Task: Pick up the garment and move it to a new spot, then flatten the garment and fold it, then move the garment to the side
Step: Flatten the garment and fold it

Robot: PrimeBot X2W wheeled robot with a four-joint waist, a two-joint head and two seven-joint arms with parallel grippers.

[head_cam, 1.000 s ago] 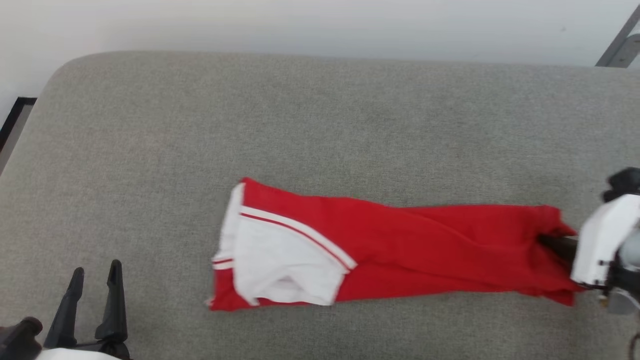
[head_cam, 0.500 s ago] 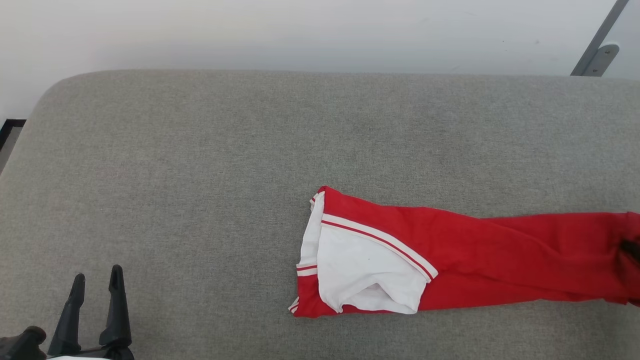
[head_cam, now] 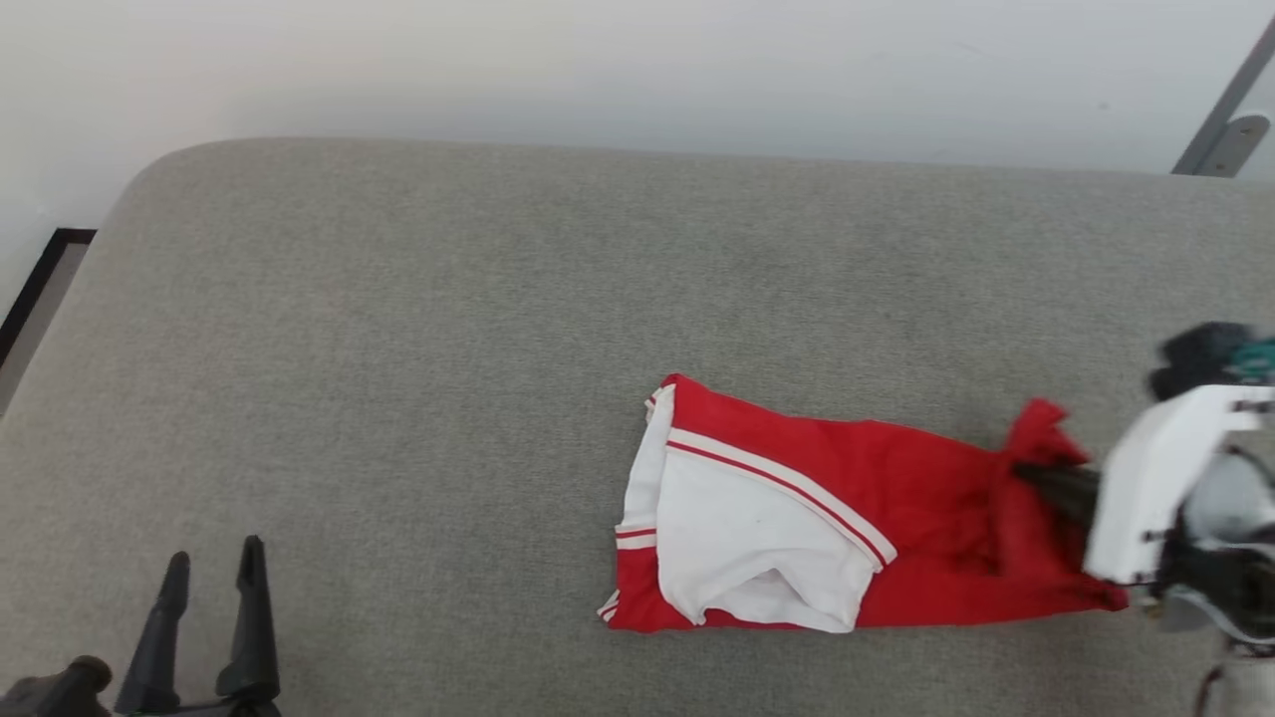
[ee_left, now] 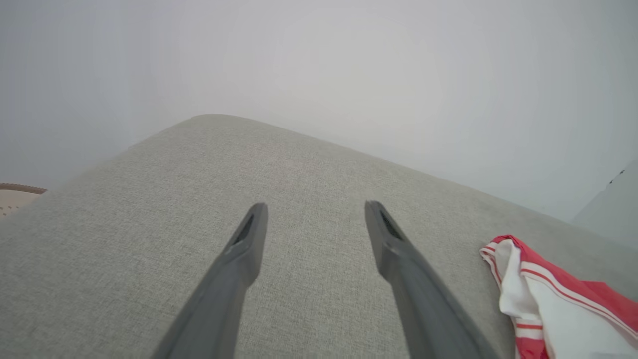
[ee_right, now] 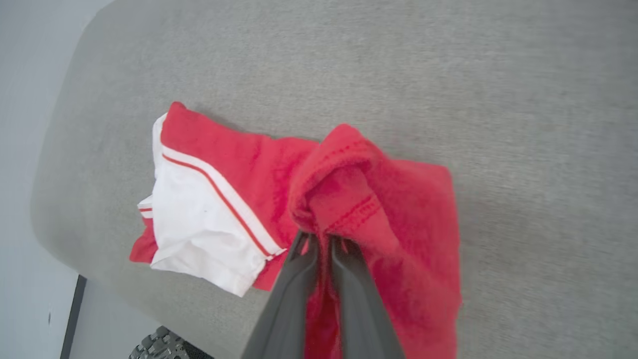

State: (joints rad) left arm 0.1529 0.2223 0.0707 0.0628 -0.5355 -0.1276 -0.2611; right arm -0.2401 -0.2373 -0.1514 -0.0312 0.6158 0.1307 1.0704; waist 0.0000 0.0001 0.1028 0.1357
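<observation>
The garment [head_cam: 847,518] is a red shirt with a white sleeve and striped trim, lying on the grey cushioned surface [head_cam: 448,349] right of centre. Its white sleeve end [ee_right: 199,224] rests flat, while the red hem end is bunched and lifted. My right gripper [head_cam: 1026,476] is shut on that red hem, and the right wrist view shows the fingers [ee_right: 344,259] pinching the cloth [ee_right: 349,199]. My left gripper [head_cam: 211,583] stands open at the lower left, far from the shirt. In the left wrist view its fingers [ee_left: 249,244] hold nothing and the sleeve [ee_left: 548,299] shows at the lower right.
The grey surface has a rounded far left corner [head_cam: 149,174] and ends at a pale wall [head_cam: 598,70]. A grey metal bracket [head_cam: 1220,144] stands at the far right. Bare cushion lies left of the shirt.
My right gripper has carried the red hem leftward, so the shirt is now shorter and bunched at its right end. The head camera has shifted. The left gripper has stayed put.
</observation>
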